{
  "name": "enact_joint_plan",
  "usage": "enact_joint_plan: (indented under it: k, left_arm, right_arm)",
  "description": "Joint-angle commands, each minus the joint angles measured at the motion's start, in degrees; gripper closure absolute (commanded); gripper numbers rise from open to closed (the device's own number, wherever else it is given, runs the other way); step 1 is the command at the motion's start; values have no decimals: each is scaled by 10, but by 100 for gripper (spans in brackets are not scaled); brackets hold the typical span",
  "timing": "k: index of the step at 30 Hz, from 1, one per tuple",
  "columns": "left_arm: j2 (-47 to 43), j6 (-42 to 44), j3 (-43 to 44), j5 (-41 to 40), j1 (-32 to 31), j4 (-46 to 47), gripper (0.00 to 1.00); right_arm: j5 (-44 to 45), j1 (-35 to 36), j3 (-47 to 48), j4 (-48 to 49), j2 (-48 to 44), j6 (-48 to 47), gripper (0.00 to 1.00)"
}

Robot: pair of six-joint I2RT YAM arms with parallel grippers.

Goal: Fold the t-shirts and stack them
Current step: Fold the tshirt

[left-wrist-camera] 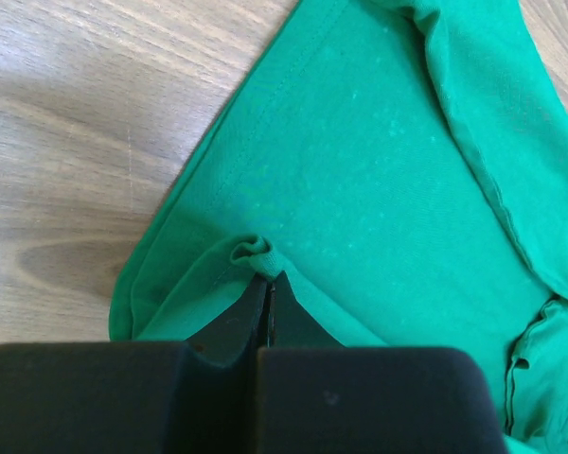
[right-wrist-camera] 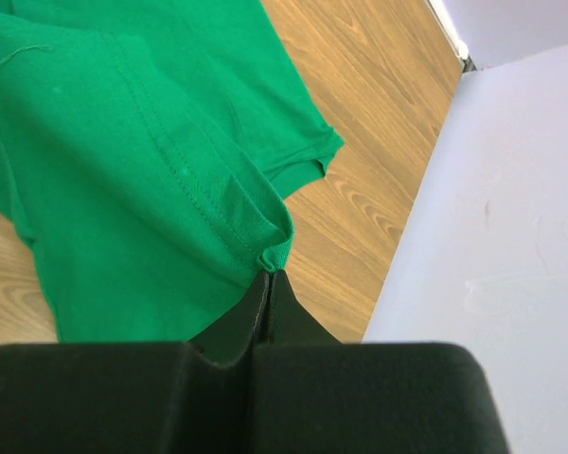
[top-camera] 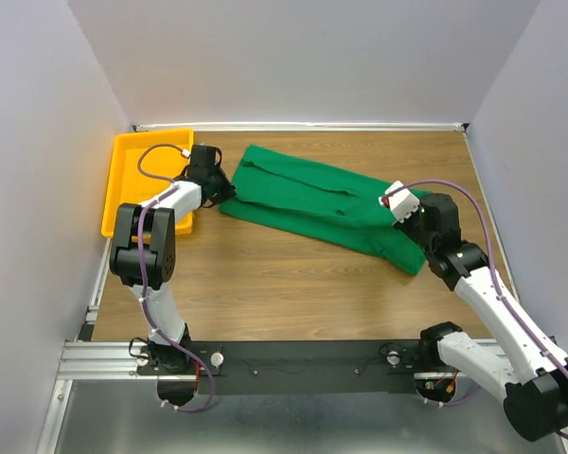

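A green t-shirt (top-camera: pixel 317 200) lies folded lengthwise in a long band across the wooden table, running from back left to front right. My left gripper (top-camera: pixel 220 187) is shut on a bunched bit of its hem (left-wrist-camera: pixel 254 252) at the band's left end. At the right end, my right gripper (top-camera: pixel 418 234) is shut on a corner of the stitched edge (right-wrist-camera: pixel 277 253). In the left wrist view the t-shirt (left-wrist-camera: pixel 379 189) fills most of the frame. In the right wrist view the t-shirt (right-wrist-camera: pixel 123 170) spreads left of the fingers, a sleeve (right-wrist-camera: pixel 303 156) poking out.
A yellow plastic tray (top-camera: pixel 125 184) sits at the back left, right beside the left arm. Grey walls close in the table on the left, back and right; the right wall (right-wrist-camera: pixel 492 208) stands close to my right gripper. Bare wood (top-camera: pixel 293 284) lies in front of the shirt.
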Motion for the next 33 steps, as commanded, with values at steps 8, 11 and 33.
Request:
enact_joint_plan:
  k: [8,11,33]
  left_arm:
    - [-3,11,5,1,3,4,100]
    - [3,14,16,3,3,0,100]
    - [50,29,67,9,3,-12,100]
  right_arm:
    - [-41,-28,30,64,67,-12,99]
    - [-43,-39,30,76,80,-13,100]
    - [-114,-100,56,115,155,-13,99]
